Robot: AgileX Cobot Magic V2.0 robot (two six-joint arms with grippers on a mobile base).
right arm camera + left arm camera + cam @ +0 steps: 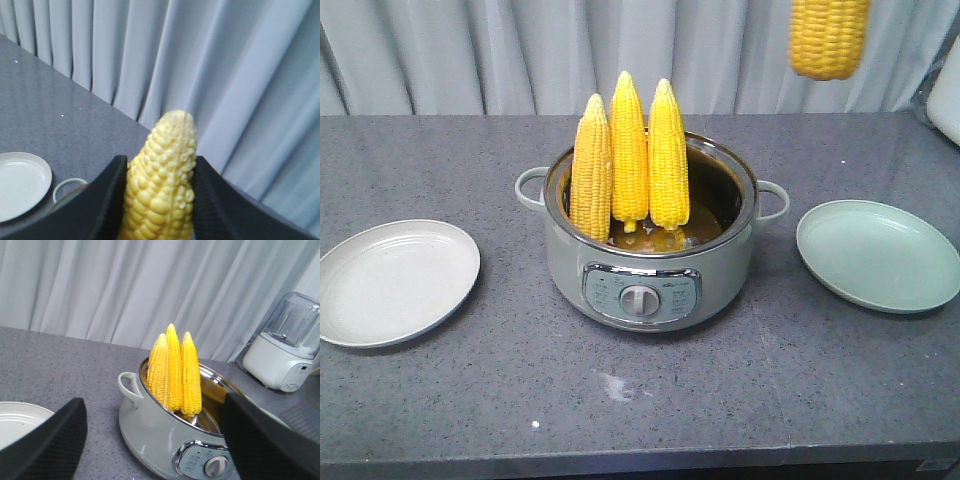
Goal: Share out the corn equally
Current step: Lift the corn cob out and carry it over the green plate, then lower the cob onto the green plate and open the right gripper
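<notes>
Three cobs of yellow corn (630, 160) stand upright, tips up, in the pale green electric pot (650, 275) at the middle of the counter. A fourth corn cob (829, 38) hangs high at the upper right, nearer the camera than the green plate (880, 255). In the right wrist view my right gripper (159, 167) is shut on this cob (162, 190), one black finger on each side. My left gripper (154, 401) is open and empty. It hovers in front of the pot (160, 435), and its fingers (45, 445) frame the three cobs (175, 370).
A whitish plate (395, 282) lies left of the pot, and neither plate holds anything. A white blender (287, 350) stands at the back right of the counter. A grey curtain hangs behind the counter.
</notes>
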